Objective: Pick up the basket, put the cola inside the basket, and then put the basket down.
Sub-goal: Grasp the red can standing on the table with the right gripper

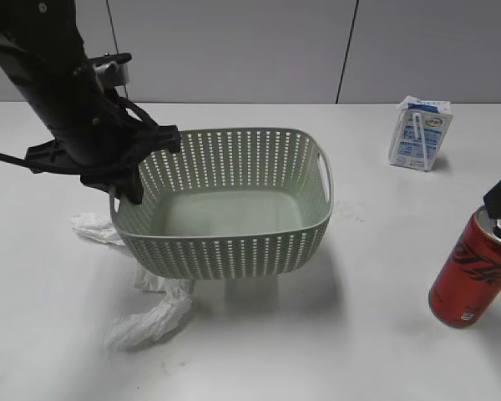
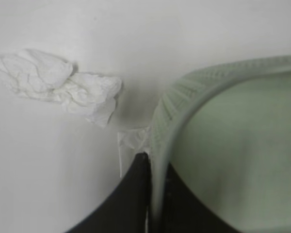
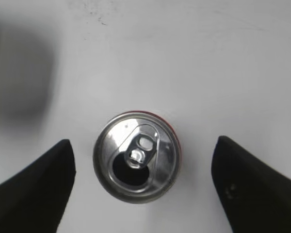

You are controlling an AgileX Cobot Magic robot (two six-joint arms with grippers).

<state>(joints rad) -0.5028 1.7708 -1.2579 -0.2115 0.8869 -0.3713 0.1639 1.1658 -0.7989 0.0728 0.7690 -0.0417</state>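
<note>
Fingers (image 2: 136, 194) of the left gripper (image 2: 153, 194) pinch the basket (image 1: 234, 242) rim; right gripper (image 3: 140, 179) gapes wide above the cola (image 3: 136, 160).

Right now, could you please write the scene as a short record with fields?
basket: empty, left end lifted off the table
left gripper: shut on basket rim
right gripper: open, above cola, no contact
cola: upright on table, right of basket, already opened
carton: far right, upright
crumpled tissue: beside and under basket's left end

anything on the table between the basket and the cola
Nothing: in the exterior view the stretch of white table between the basket and the cola is bare. The blue-and-white carton stands farther back, off that line.
</note>
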